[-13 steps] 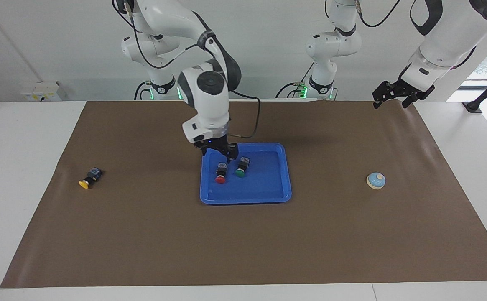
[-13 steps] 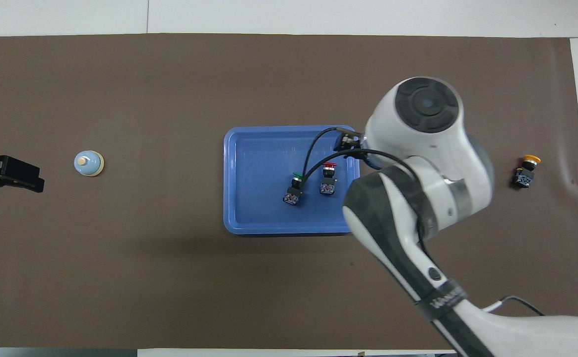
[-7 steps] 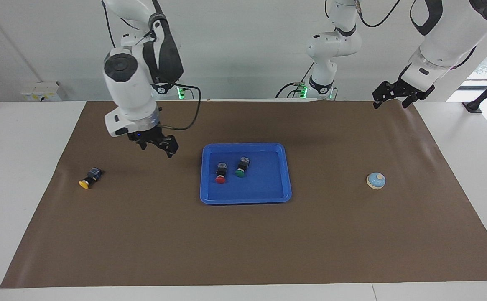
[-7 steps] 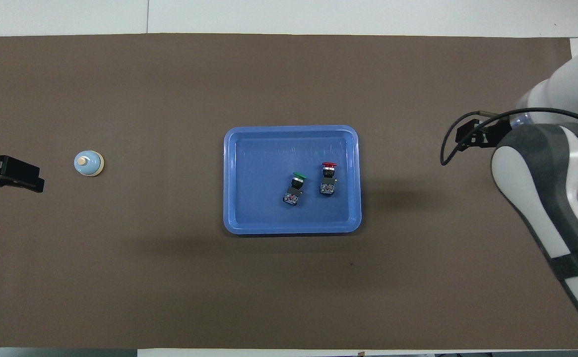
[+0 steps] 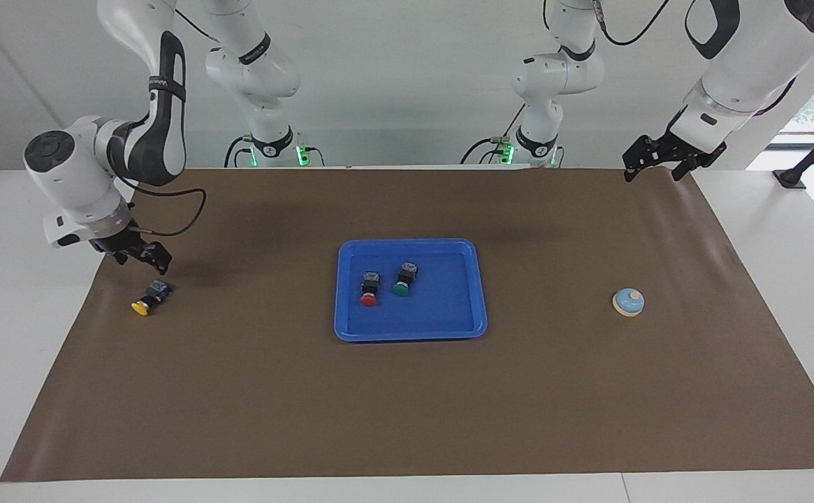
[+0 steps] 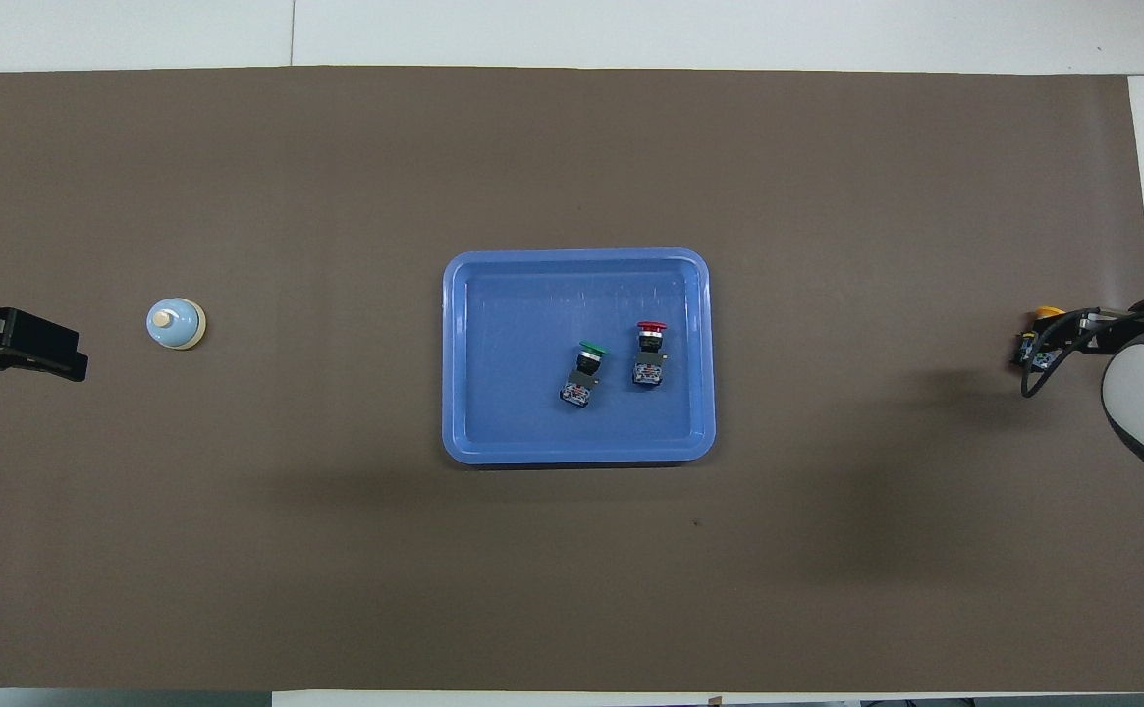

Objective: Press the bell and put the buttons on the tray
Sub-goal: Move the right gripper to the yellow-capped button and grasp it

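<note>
Brown mat (image 5: pixel 407 405), yellow button (image 5: pixel 148 297) just below open right claw (image 5: pixel 142 256)

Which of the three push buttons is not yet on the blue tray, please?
The yellow button: it lies on the brown mat toward the right arm's end, under the right gripper. The red button and green button lie inside the tray.

Three buttons (image 5: pixel 369 286) – one tray (image 5: pixel 473 293) – one bell (image 5: pixel 628 302).

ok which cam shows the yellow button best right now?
The facing view: the yellow button lies fully exposed on the brown mat, cap and body both visible, with the right gripper open above it. In the overhead view the right arm's wrist and cable cover most of it; only the cap's edge and part of the body show.
</note>
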